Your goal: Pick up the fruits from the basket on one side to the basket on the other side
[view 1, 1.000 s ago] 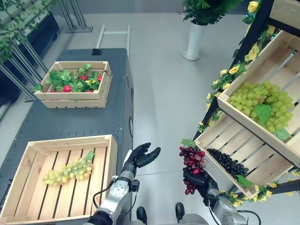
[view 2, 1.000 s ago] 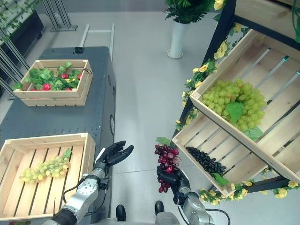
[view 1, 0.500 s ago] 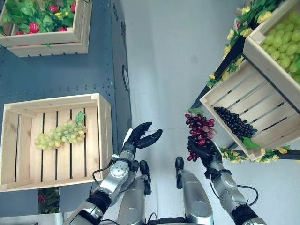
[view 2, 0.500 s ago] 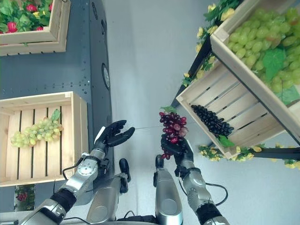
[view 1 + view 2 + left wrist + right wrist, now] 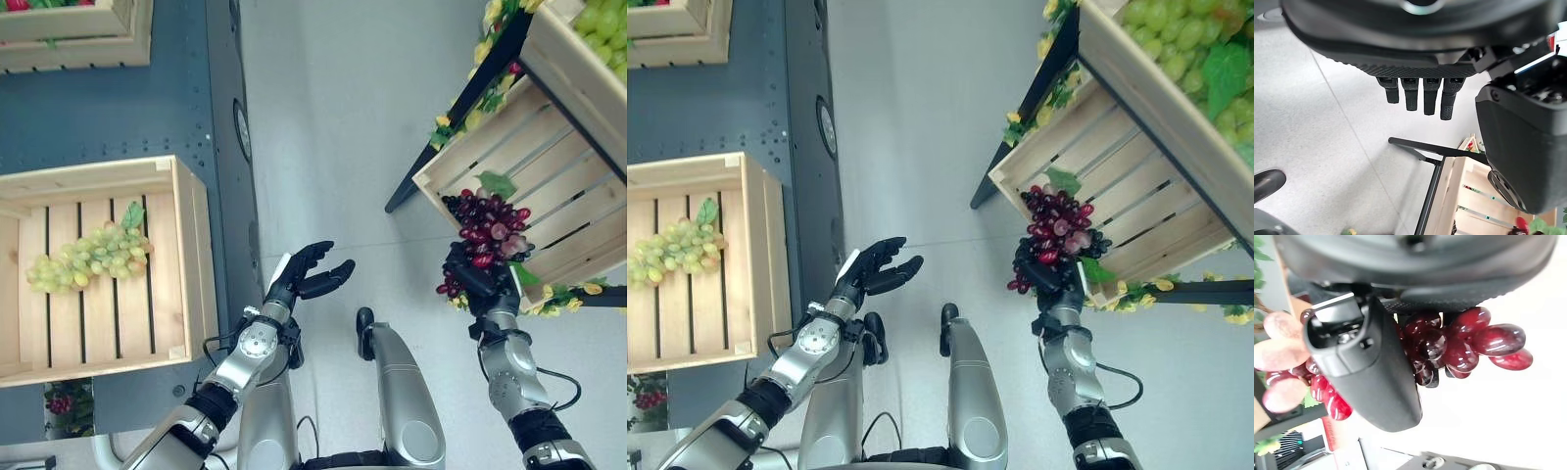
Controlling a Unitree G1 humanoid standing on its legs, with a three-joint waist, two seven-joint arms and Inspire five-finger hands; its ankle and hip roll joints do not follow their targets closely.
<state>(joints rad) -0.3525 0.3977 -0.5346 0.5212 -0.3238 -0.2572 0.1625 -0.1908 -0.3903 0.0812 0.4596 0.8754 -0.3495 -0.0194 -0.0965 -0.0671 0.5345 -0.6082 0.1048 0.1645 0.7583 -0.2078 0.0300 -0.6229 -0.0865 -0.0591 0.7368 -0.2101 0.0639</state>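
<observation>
Your right hand (image 5: 477, 281) had its fingers and thumb clenched round the red grape bunch (image 5: 487, 223), which stood above them, in front of the lower shelf crate (image 5: 549, 191). Your left hand (image 5: 306, 277) hung relaxed, holding nothing. The bunch rose top-heavy above that grip, so a quick swing could have tipped it loose before the shelf crate.

Silver-grey arms, dark fingered left robot hand (image 5: 306, 279), right robot hand (image 5: 471, 278); white cover on back of left hand.
</observation>
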